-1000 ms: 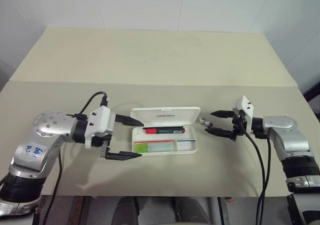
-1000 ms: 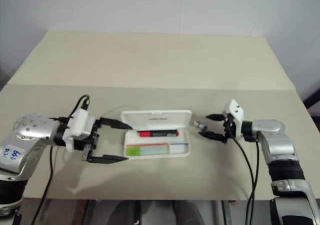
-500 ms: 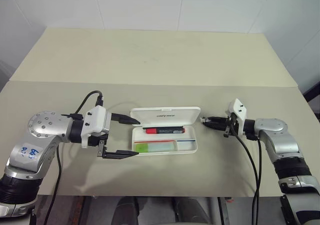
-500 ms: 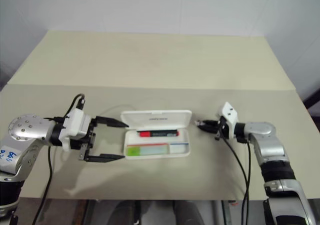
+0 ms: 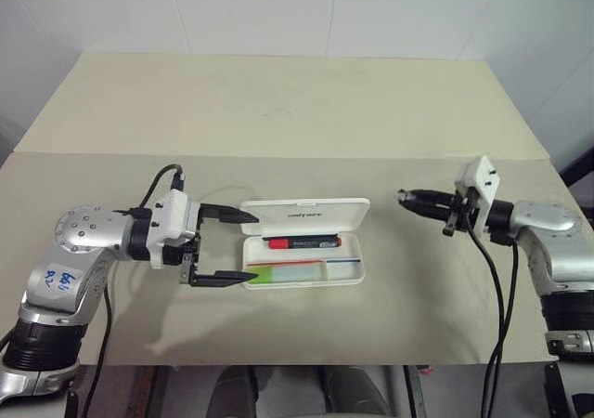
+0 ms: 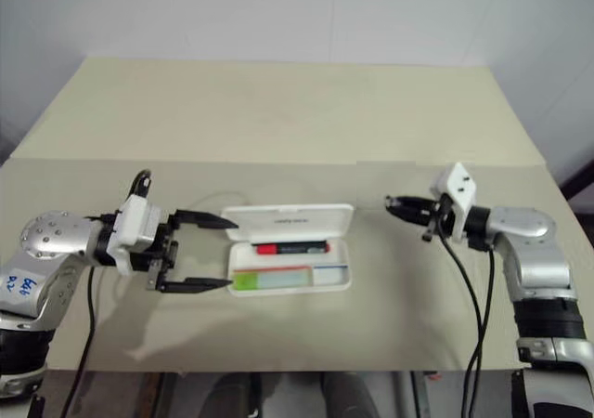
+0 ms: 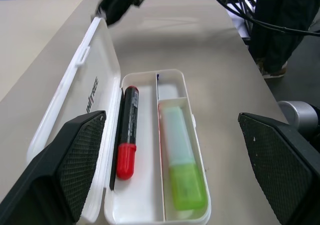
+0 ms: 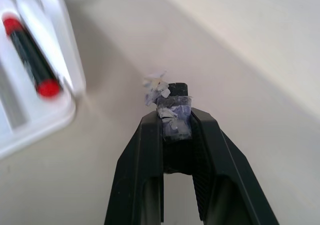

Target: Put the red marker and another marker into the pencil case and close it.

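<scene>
The white pencil case (image 5: 306, 212) lies open mid-table with its lid up toward the back. The red marker (image 5: 302, 242) lies in its rear compartment. The pale mint marker with the lime-green end (image 5: 288, 271) lies in the front one. My left gripper (image 5: 253, 247) is open at the case's left end, one finger near the lid and one near the front wall. My right gripper (image 5: 403, 196) hovers to the right of the case, raised off the table. It is shut, with a small taped scrap (image 8: 172, 117) pinched at its tips.
The beige table (image 5: 297, 111) stretches bare behind the case, with a seam across it just behind the grippers. Black cables hang from both wrists. White walls border the far edge.
My right gripper was open beside the case's right end, closed there on the small scrap, then lifted up and away to the right. The left gripper stayed open by the left end.
</scene>
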